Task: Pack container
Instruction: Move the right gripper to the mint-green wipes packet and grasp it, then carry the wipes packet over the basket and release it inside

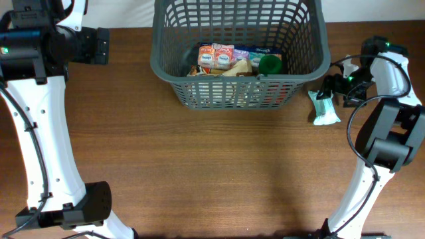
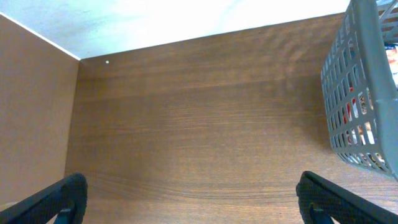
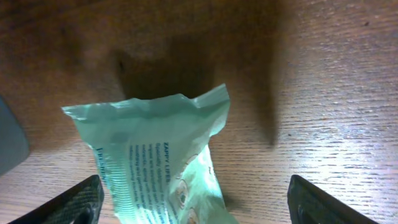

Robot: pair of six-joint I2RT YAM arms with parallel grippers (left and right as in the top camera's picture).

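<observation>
Starting at the left of the brown wooden worktop (image 1: 199, 172), the left gripper (image 2: 193, 205) hangs near the far left corner, its fingers spread wide and holding nothing. Further right, at the far middle of the worktop, stands the container (image 1: 236, 93), a large dark grey lattice basket. Inside it lie several groceries: small orange and pink cartons (image 1: 222, 58) side by side, with a green-lidded jar (image 1: 270, 64) to their right. Just beside the container's right end, on bare wood, lies a pale green packet (image 1: 324, 109). The right gripper (image 3: 199, 205) hovers over it, one finger to each side, wide apart and not closed on it.

Packing looks well along. Most items appear to be in, and the packet seems the one thing left outside. It needs gripping, lifting over the rim and dropping in.

Only the overhead view shows the contents and both arms. The left wrist view shows bare wood and a slice of the container's wall. The right wrist view shows the packet's crimped edge and dark print, too blurred to read, which the overhead view misses.
</observation>
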